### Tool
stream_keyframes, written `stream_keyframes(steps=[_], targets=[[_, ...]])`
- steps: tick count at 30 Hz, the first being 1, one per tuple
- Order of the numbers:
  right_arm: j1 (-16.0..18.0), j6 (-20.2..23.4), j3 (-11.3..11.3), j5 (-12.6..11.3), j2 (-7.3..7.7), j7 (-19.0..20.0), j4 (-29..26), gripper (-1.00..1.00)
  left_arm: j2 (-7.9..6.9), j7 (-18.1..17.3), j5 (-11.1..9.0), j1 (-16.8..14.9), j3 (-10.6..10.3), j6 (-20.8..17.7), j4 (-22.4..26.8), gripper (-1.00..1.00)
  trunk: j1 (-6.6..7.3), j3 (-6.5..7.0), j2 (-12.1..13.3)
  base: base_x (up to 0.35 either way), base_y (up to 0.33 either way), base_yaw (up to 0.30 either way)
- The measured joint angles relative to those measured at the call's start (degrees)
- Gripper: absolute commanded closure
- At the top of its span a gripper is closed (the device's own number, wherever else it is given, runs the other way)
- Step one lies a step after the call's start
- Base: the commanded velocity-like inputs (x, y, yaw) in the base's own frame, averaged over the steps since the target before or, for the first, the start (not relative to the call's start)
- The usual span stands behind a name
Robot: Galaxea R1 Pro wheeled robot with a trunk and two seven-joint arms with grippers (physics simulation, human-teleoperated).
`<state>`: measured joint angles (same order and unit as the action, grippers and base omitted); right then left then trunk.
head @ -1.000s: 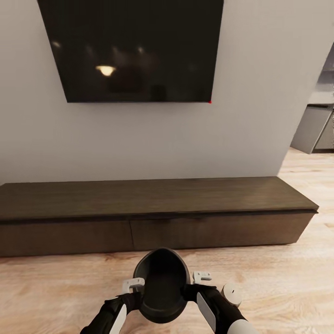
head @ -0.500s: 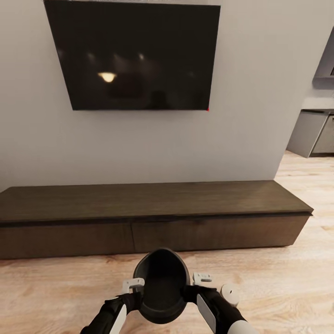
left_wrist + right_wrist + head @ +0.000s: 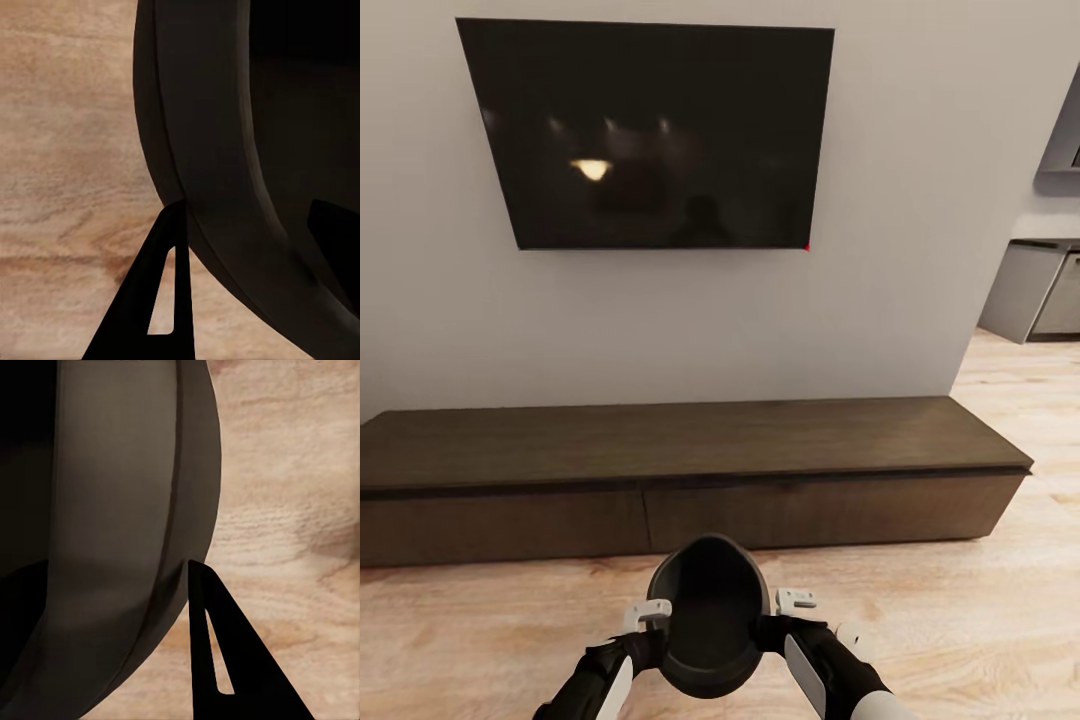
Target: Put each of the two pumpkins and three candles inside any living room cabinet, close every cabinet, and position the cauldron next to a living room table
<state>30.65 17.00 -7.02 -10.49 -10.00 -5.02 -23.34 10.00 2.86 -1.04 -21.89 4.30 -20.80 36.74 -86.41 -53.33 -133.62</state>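
I hold the black cauldron (image 3: pixel 707 620) low in front of me, its mouth facing up and forward. My left gripper (image 3: pixel 650 612) is shut on its left rim and my right gripper (image 3: pixel 782 603) on its right rim. In each wrist view one dark finger (image 3: pixel 142 300) (image 3: pixel 225 652) lies outside the cauldron wall (image 3: pixel 225 112) (image 3: pixel 112 510), over the wooden floor. The long dark-brown cabinet (image 3: pixel 660 440) stands ahead against the wall, all drawer fronts flush. A small pale candle (image 3: pixel 850 632) stands on the floor, half hidden behind my right forearm.
A large black TV (image 3: pixel 650 130) hangs on the white wall above the cabinet. Grey kitchen units (image 3: pixel 1040 290) show past the wall's corner at the far right. Light wooden floor (image 3: pixel 480 620) stretches between me and the cabinet.
The whole view has shifted: the TV and cabinet sit lower and look a little farther off, so the camera moved. The candle now shows less behind my right forearm. Both grips are unchanged.
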Motion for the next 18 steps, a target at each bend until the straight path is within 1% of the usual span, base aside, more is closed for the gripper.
stream_keyframes(steps=[14, 18], targets=[[0.0, -0.2, 0.0, -0.1, 0.00, 0.0, 0.1, 1.00, 0.00, 0.0, 0.1, 0.0, 0.0, 0.1, 0.0, 1.00, 3.08, 2.51, 5.6, 0.000, 0.000, 0.000], [0.0, -0.3, 0.0, -0.1, 0.00, 0.1, 0.2, 1.00, 0.00, 0.0, 0.2, 0.0, 0.0, 0.1, 0.0, 1.00, 3.08, 2.52, 5.6, 0.000, 0.000, 0.000]])
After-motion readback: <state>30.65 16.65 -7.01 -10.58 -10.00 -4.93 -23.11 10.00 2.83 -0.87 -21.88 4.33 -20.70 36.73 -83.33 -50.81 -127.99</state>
